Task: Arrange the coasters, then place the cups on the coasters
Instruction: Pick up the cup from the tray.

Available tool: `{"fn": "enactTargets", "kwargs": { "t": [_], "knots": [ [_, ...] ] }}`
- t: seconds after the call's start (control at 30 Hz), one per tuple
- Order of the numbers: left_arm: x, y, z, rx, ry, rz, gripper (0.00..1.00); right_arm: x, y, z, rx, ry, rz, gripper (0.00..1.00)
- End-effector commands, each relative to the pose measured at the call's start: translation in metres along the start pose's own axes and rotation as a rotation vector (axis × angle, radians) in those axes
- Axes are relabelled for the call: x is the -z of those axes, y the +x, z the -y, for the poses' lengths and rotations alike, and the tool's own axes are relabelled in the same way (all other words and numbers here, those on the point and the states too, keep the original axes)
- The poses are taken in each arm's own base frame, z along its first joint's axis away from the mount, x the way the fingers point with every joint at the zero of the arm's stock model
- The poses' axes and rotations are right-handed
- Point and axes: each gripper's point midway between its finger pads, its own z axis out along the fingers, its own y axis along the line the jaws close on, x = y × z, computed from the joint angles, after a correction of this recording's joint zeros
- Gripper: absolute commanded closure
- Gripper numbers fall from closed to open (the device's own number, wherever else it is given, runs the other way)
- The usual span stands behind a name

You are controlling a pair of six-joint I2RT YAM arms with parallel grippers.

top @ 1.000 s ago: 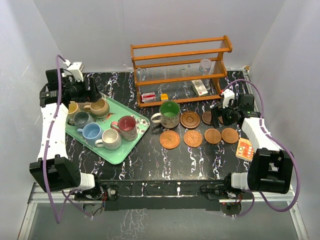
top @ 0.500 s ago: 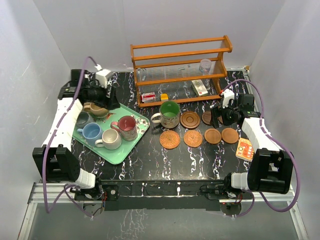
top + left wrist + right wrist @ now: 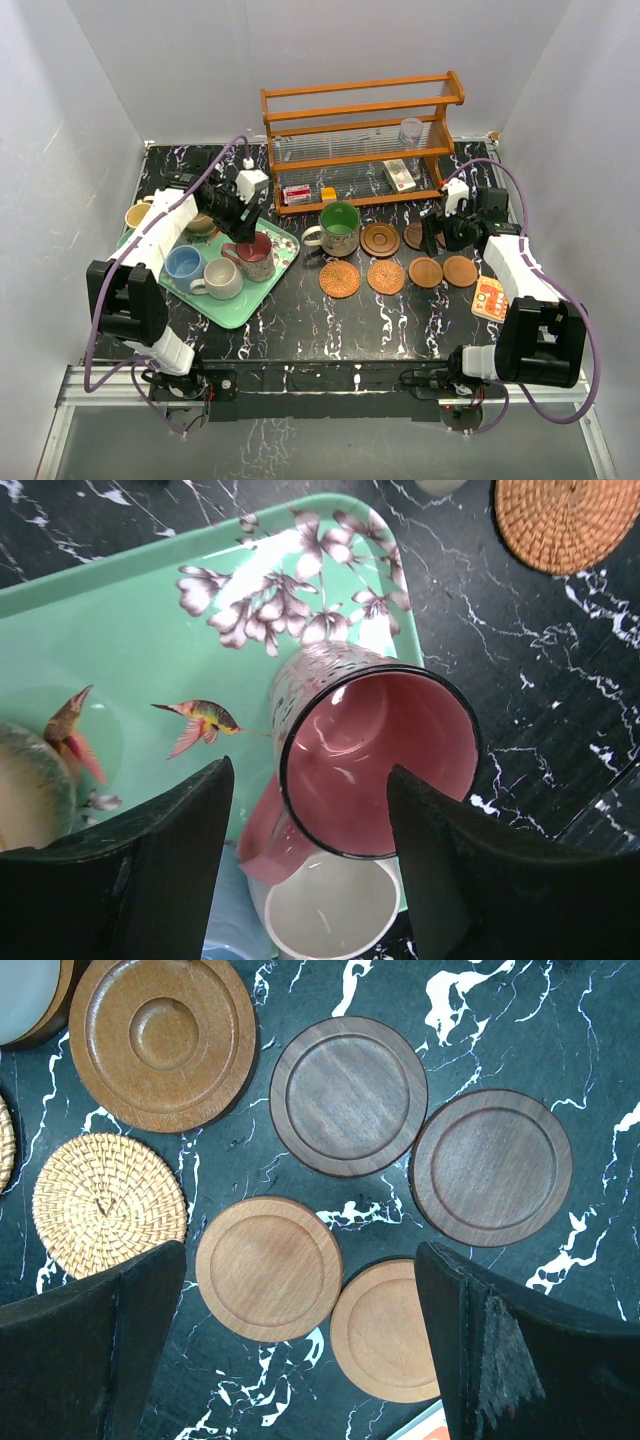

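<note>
One pink mug (image 3: 375,765) sits below left end effector (image 3: 310,780).

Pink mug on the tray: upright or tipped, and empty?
Upright, empty. Left wrist view looks down into the pink mug: rim up, inside bare, on the tray.

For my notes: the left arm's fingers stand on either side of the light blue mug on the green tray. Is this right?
No. The left wrist view shows the left fingers on either side of the rim of the pink mug, not the light blue one, on the green tray.
</note>
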Motion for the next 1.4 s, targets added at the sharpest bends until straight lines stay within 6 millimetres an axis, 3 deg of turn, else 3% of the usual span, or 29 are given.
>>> {"fn": "enactTargets", "kwargs": {
  "t": [0.0, 0.23, 0.57, 0.77, 0.93, 1.13, 1.37],
  "knots": [
    [-0.01, 0.012, 0.006, -0.077, 0.011, -0.074, 0.41, 0.003, -0.016, 0.006, 0.014, 0.02, 0.04, 0.02],
    [-0.031, 0.02, 0.011, -0.112, 0.022, -0.15, 0.59, 0.002, -0.014, 0.007, 0.013, 0.021, 0.032, 0.02],
    [-0.043, 0.015, 0.01, -0.162, 0.028, -0.176, 0.8, 0.001, -0.012, 0.009, 0.014, 0.026, 0.025, 0.02],
    [-0.04, 0.0, 0.004, -0.213, 0.014, -0.181, 0.93, 0.001, -0.012, 0.008, 0.014, 0.027, 0.024, 0.02],
    [-0.024, -0.033, 0.002, -0.22, -0.016, -0.125, 1.0, 0.001, -0.012, 0.009, 0.014, 0.031, 0.025, 0.02],
    [-0.005, -0.065, 0.023, -0.13, -0.028, -0.043, 1.0, 0.001, -0.011, 0.01, 0.013, 0.035, 0.021, 0.02],
    [0.01, -0.077, 0.063, -0.122, -0.01, -0.037, 1.0, -0.001, -0.009, 0.012, 0.011, 0.045, 0.012, 0.02]
  ]
}}
